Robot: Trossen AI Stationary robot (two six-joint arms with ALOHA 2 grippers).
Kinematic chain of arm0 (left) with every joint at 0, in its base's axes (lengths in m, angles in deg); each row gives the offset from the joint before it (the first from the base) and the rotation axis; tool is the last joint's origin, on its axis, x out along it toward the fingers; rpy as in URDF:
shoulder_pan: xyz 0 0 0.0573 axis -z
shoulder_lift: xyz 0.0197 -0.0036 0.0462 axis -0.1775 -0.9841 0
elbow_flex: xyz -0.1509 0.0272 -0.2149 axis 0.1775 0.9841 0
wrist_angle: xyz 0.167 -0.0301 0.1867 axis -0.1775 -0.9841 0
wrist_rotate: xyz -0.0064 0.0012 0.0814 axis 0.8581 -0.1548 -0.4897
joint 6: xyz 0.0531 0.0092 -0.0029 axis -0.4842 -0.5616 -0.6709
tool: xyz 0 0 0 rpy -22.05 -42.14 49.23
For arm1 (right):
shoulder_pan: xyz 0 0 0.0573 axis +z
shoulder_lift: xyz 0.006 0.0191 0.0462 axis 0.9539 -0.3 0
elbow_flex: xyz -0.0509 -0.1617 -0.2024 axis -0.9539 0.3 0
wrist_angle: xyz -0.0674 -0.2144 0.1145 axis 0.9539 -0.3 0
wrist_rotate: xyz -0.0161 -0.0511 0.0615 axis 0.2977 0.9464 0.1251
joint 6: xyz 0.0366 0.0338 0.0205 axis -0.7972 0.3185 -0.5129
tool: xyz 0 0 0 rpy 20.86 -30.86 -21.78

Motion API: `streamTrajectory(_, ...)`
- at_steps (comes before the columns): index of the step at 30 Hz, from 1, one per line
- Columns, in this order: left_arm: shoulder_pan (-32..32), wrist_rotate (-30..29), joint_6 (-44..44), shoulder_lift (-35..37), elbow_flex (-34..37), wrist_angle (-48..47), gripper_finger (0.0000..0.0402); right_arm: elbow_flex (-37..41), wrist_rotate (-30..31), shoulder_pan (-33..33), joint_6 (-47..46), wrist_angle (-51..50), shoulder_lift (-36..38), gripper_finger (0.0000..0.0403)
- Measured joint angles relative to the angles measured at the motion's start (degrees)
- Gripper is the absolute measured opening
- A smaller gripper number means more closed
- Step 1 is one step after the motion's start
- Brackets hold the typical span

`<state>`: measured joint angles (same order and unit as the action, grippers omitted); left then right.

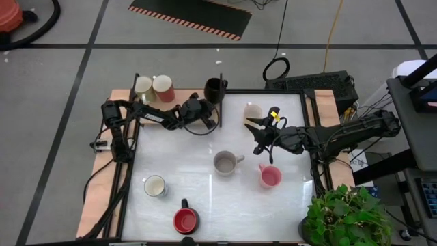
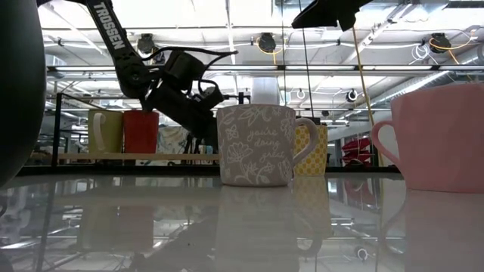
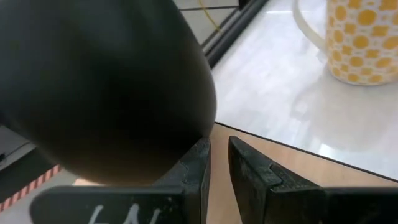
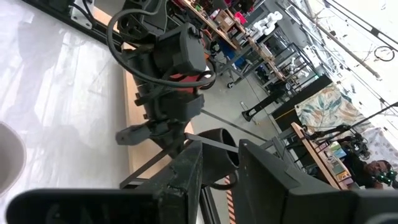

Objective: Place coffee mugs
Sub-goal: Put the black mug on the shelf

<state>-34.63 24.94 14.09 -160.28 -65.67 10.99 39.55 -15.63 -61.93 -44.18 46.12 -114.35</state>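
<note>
The black mug [image 1: 216, 89] stands at the table's far edge and fills the upper left of the left wrist view [image 3: 99, 81]. My left gripper [image 1: 207, 115] [image 3: 219, 155] is just on its near side, over the wooden strip, fingers a narrow gap apart with nothing between them. My right gripper [image 1: 263, 143] [image 4: 221, 162] hovers above the table, slightly open and empty, near the yellow-dotted white mug [image 1: 253, 111]. The grey mug [image 1: 225, 162] [image 2: 255, 145], pink mug [image 1: 269, 176] [image 2: 442, 140], cream mug [image 1: 155, 186] and red mug [image 1: 186, 220] stand upright on the white top. My left gripper has the black mug's wall [image 3: 186, 124] right against the outer side of one finger [image 3: 198, 165]. I cannot tell whether they touch. The gap between the fingers shows only bare wood.
A tan mug [image 1: 143, 85] and a dark pink-red mug [image 1: 164, 87] stand on the wooden strip at the far left corner. A black frame rail [image 1: 266, 92] borders the white top. A potted plant [image 1: 341, 215] sits at the near right corner. The top's left middle is bare.
</note>
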Motion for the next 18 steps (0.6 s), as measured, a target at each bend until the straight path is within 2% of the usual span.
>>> streamTrajectory(12,-0.1,-0.8,0.8,0.0,0.0,-1.6,0.0062,0.0,0.0,0.0,-0.1,-0.1,0.0,0.01)
streamTrajectory(18,0.2,0.2,0.5,1.4,0.0,-9.3,0.0062,0.0,0.0,0.0,-0.7,-1.6,0.0,0.01)
